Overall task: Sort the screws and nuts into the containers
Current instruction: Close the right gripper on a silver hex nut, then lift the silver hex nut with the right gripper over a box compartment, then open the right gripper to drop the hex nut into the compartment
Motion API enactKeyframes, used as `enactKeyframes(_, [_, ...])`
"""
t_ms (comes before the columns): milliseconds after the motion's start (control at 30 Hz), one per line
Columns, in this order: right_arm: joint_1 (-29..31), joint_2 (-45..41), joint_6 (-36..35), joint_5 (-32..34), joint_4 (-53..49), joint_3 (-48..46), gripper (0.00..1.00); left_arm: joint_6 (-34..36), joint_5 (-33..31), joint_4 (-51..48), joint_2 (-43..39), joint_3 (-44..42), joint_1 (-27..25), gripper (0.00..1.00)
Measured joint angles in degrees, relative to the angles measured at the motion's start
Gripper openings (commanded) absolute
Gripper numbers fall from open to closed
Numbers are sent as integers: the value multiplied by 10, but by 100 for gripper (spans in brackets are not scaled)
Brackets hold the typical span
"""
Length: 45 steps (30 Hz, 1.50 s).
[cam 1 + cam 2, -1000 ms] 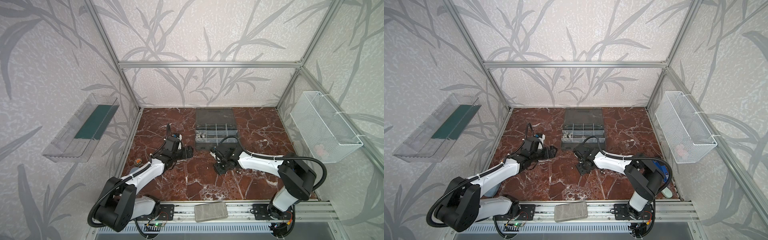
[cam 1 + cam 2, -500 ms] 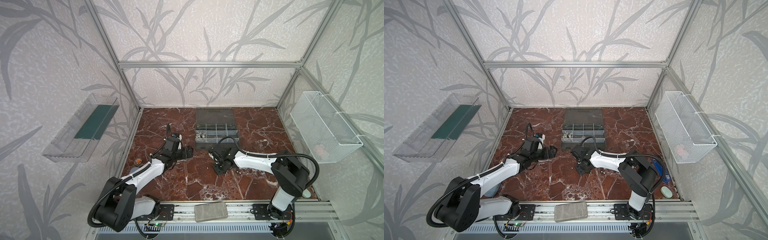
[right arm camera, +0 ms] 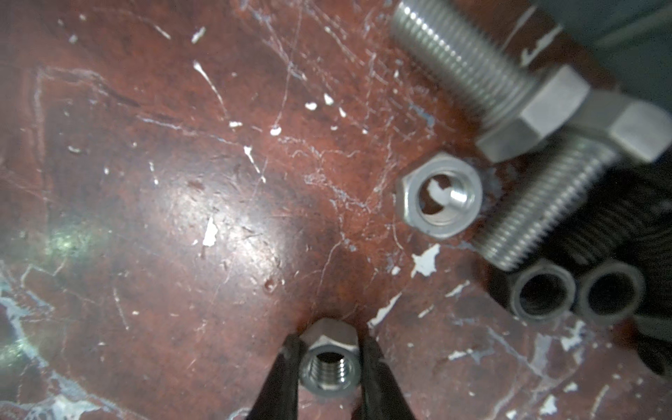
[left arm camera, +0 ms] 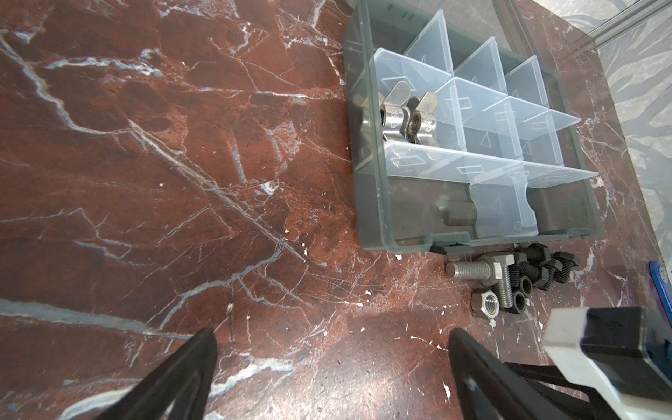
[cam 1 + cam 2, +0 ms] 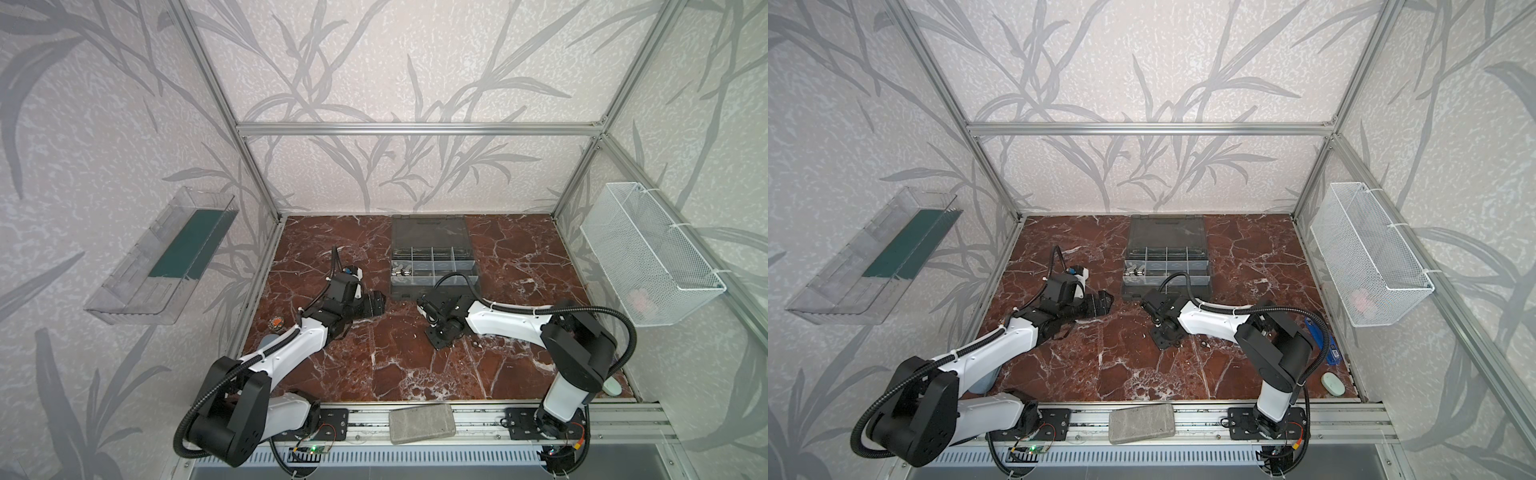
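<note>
Two robot arms reach low over a red-brown marble tabletop [image 5: 374, 357] inside a wallpapered booth. The right gripper [image 3: 329, 345] is down at the surface, its two black fingers pressed against opposite flats of a silver hex nut [image 3: 329, 363] whose threaded bore faces the wrist camera. It is clamping the nut, though I cannot tell whether the nut rests on the marble or sits just clear of it. Near it lies the unsorted heap: a second silver hex nut [image 3: 442, 194], two silver hex bolts [image 3: 465, 62] meeting at their heads, two black nuts [image 3: 542, 291] and a cluster of black screws [image 4: 538, 265]. The heap sits just in front of the near wall of the dark grey organizer case [image 4: 371, 203], whose smoky lid [image 5: 430, 230] lies open toward the back wall. Of its clear-walled cells [image 4: 472, 105], one holds silver wing nuts [image 4: 403, 116] and those beside it look empty. The left gripper [image 4: 331, 332] hangs with its fingers spread wide, holding nothing, over bare marble near the case's front left corner. The step in hand looks like picking one hex nut from the heap. The next move calls for a straight lift without loosening the pinch, a short carry over the case's near wall, and a release low over a cell other than the wing nuts' one. The nut is small and smooth, so it could twist out of so narrow a grip.
</note>
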Motion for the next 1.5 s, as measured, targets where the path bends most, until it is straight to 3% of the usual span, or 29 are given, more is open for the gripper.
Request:
enactKeyframes(233, [-23, -14, -39, -16, -17, 68, 0, 0, 0, -3, -9, 0, 3, 97])
enactKeyframes(600, [-118, -33, -101, -56, -7, 186, 0, -1, 1, -6, -17, 0, 4, 97])
enactKeyframes(1000, [-183, 116, -123, -57, -21, 356, 0, -14, 9, -8, -16, 0, 6, 97])
enactKeyframes(1500, [-183, 214, -124, -58, -47, 414, 0, -19, 12, -9, -16, 0, 6, 97])
